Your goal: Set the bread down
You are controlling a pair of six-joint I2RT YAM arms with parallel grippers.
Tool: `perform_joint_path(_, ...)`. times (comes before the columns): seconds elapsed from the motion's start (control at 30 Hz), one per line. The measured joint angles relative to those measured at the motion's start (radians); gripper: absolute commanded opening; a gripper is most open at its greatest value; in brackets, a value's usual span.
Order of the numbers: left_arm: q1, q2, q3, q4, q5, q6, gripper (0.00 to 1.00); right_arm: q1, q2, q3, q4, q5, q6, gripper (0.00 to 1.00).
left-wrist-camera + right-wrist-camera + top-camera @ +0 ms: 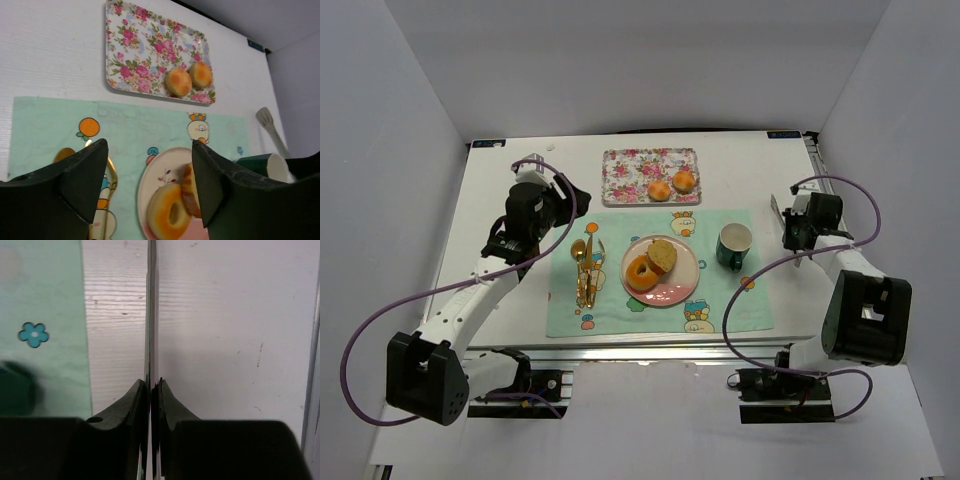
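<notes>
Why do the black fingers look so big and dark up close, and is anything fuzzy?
Left wrist view: the fingers sit right by the lens, so they loom large and shadowy, while the flowered tray behind is sharp. Right wrist view: the fingers are nearly black, and a dark green blob at the left edge is blurred. Top view: even light, soft shadows.

You will find no writing, brand or number you can read here: the small blue label (487, 143) at the table's (760, 170) far left corner and its twin (783, 132) at the far right are too small to make out.
</notes>
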Motion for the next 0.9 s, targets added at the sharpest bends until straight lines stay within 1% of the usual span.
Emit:
perform_joint_path(0.03,0.000,0.000,0.000,-0.001,0.002,0.000,0.80,-0.014,0.013,-0.008,0.020,0.000,0.003,0.10)
perform_joint_path(0.07,0.000,0.000,0.000,0.000,0.002,-0.003,0.81,-0.027,0.027,-0.008,0.034,0.001,0.002,0.23)
perform_joint_path(0.13,0.000,0.000,0.000,-0.001,0.003,-0.004,0.82,-0.042,0.055,-0.008,0.063,0.000,-0.005,0.37)
perform_joint_path(0.17,0.000,0.000,0.000,-0.001,0.003,-0.005,0.83,-0.045,0.072,-0.008,0.063,-0.001,-0.018,0.52)
perform_joint_path(0.27,0.000,0.000,0.000,-0.001,0.004,-0.005,0.83,-0.053,0.124,-0.008,0.043,-0.008,-0.047,0.67)
perform_joint_path(0.4,0.000,0.002,0.000,-0.001,0.005,-0.005,0.83,-0.068,0.163,-0.007,0.016,-0.029,-0.080,0.73)
perform_joint_path(0.5,0.000,0.002,0.000,-0.002,0.005,-0.004,0.83,-0.091,0.158,-0.006,0.003,-0.041,-0.097,0.81)
perform_joint_path(0.57,0.000,0.002,0.000,-0.005,0.005,-0.004,0.84,-0.103,0.140,-0.003,-0.026,-0.043,-0.108,0.89)
perform_joint_path(0.7,0.000,0.002,0.000,-0.009,0.005,-0.004,0.85,-0.110,0.049,0.052,-0.106,-0.053,-0.129,0.89)
perform_joint_path(0.8,0.000,0.002,0.000,-0.008,0.005,-0.004,0.85,-0.097,-0.013,0.163,-0.138,-0.050,-0.126,0.89)
perform_joint_path(0.9,0.000,0.002,0.000,-0.008,0.015,-0.004,0.84,-0.063,-0.040,0.280,-0.143,-0.026,-0.111,0.89)
